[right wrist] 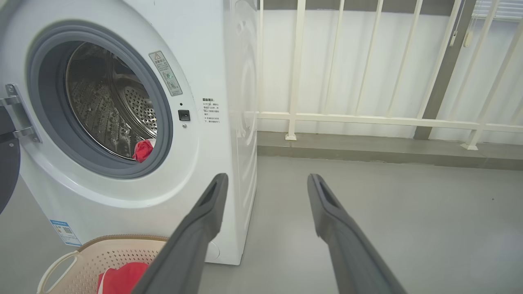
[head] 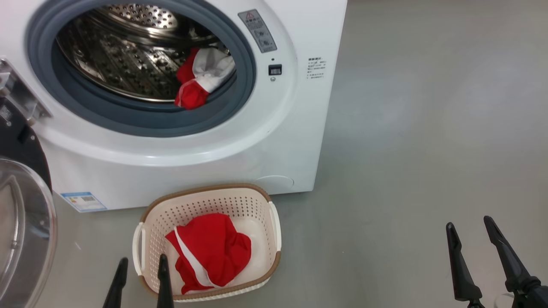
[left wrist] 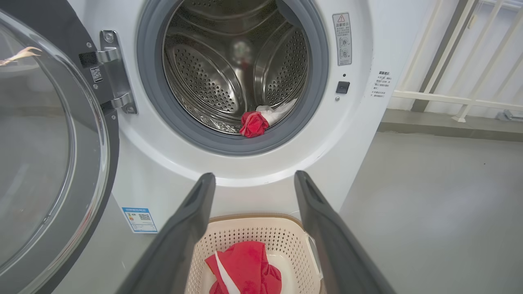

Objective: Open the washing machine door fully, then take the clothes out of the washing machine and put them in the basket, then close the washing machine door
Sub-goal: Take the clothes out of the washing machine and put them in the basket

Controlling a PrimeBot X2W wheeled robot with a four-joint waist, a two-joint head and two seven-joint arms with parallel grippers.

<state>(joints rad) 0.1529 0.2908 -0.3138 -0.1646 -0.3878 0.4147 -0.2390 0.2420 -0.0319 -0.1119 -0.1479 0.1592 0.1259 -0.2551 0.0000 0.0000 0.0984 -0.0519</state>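
Black fingers point(left wrist: 184, 237) of the left jaws stand wide apart and empty, above the near left rim of the basket point(head: 205, 201). The right jaws, fingers point(head: 458, 265) likewise spread and holding nothing, hang over bare floor point(head: 406, 128) well to the right. One red garment point(head: 209, 250) lies in the basket, which sits on the floor just before the washer point(head: 214, 158). A second red-and-white piece point(head: 199, 81) lies at the lower right of the drum point(head: 124, 64), its tip draped onto the grey gasket point(head: 141, 124). That is where trouble likely lies: a shallow pinch could take one fold only, so the cloth slips free and drops short of the basket, or a fingertip could snag the rubber. The door point(head: 21, 222) is swung open at the left, near the left arm's likely path, and a careless reach might knock it or shove the basket. Shutting the door with cloth on the gasket would trap it.
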